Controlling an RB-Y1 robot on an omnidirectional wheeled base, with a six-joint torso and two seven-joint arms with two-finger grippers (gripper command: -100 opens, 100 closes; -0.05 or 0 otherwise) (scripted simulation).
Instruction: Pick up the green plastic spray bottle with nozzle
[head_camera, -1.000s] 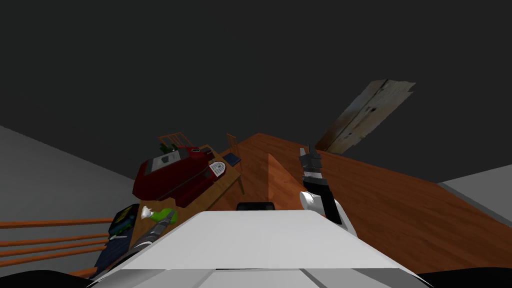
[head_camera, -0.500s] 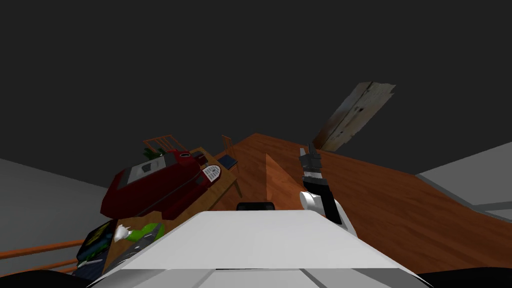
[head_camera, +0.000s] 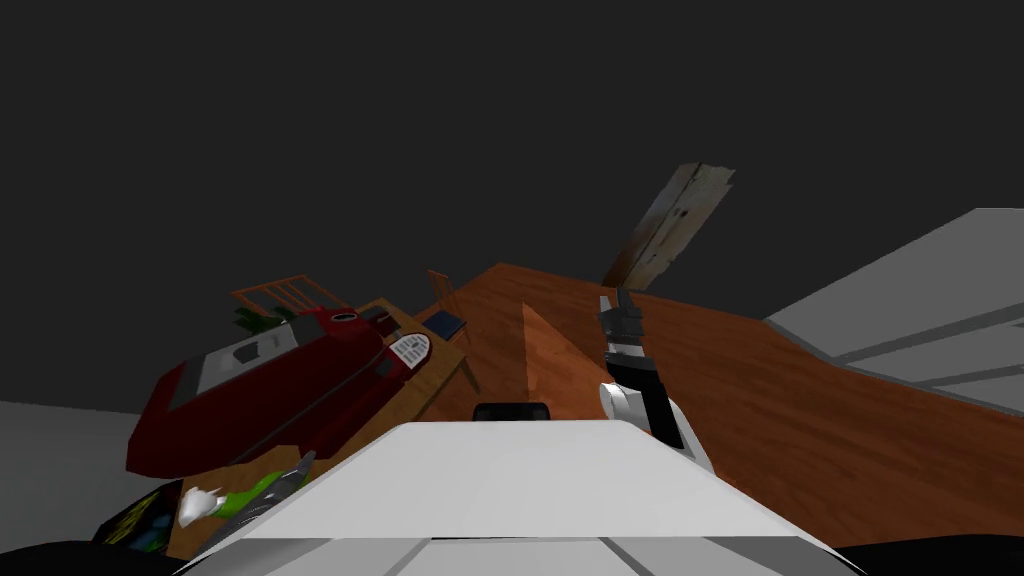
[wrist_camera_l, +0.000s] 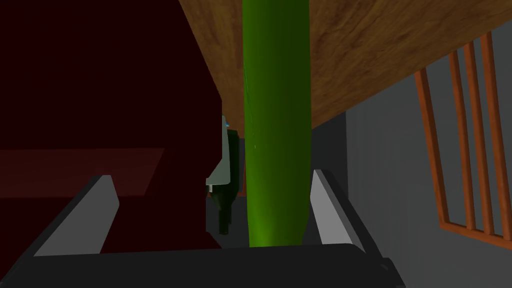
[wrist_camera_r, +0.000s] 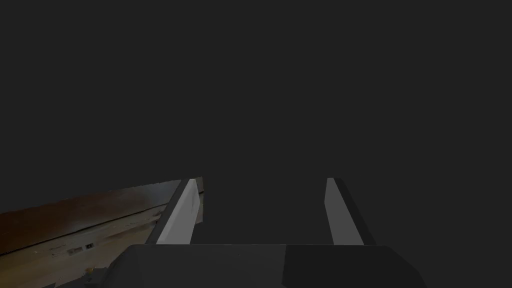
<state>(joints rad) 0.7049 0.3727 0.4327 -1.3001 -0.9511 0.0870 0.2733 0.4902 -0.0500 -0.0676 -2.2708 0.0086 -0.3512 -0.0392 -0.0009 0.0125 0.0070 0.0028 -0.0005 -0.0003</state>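
Dim, flat lighting throughout; dark grey walls (head_camera: 500, 120) dominate. Head view rolled, wide-lens splay toward corners. Wood floor (head_camera: 800, 420) lit warm, mid-tone.
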